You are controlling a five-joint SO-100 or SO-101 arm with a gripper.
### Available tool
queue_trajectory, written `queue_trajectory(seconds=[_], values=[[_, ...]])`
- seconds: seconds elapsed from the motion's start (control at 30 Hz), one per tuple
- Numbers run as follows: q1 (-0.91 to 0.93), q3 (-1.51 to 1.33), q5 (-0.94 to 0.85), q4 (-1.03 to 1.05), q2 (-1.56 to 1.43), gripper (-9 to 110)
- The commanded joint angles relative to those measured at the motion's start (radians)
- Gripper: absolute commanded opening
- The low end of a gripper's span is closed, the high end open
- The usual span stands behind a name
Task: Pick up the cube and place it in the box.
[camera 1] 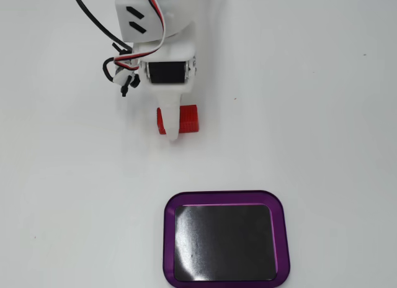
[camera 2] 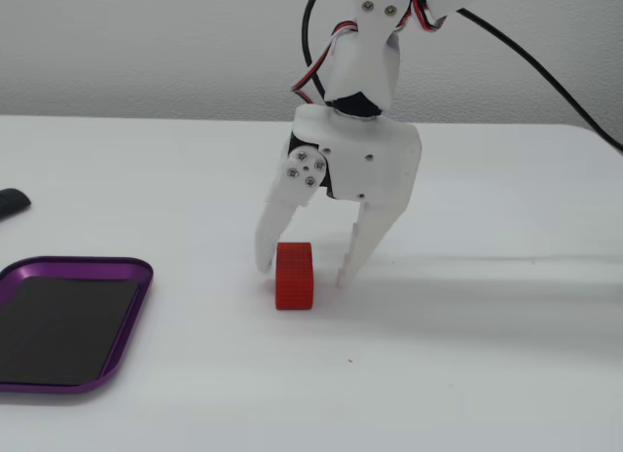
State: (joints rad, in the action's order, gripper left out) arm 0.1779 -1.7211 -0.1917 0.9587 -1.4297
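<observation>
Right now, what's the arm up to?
The gripper is down at the table with its jaws open, straddling the red cube, which sits on the table between the fingertips. It is not clamped yet as far as the side fixed view shows. The purple box is empty and sits apart from the cube.

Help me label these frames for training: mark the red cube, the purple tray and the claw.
cube [camera 1: 189, 119], fixed view from above, on its textured top face.
box [camera 1: 169, 238], fixed view from above, on its purple left rim.
claw [camera 2: 302, 271], fixed side view, midway between the fingertips straddling the cube.
</observation>
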Motion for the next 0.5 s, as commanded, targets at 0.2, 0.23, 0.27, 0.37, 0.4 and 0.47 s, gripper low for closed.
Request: queue_trajectory(seconds=[0.2, 0.23, 0.27, 0.37, 0.4, 0.47], values=[[-0.009, 0.017, -0.012, 0.003, -0.023, -1], [-0.011, 0.026, -0.009, 0.008, -0.026, -1], [-0.012, 0.054, -0.006, 0.008, -0.034, -1], [-0.009, 0.138, -0.005, -0.003, -0.083, -1], [-0.009, 0.160, -0.009, -0.005, -0.100, -1], [-0.012, 0.184, -0.011, -0.008, -0.130, -1]])
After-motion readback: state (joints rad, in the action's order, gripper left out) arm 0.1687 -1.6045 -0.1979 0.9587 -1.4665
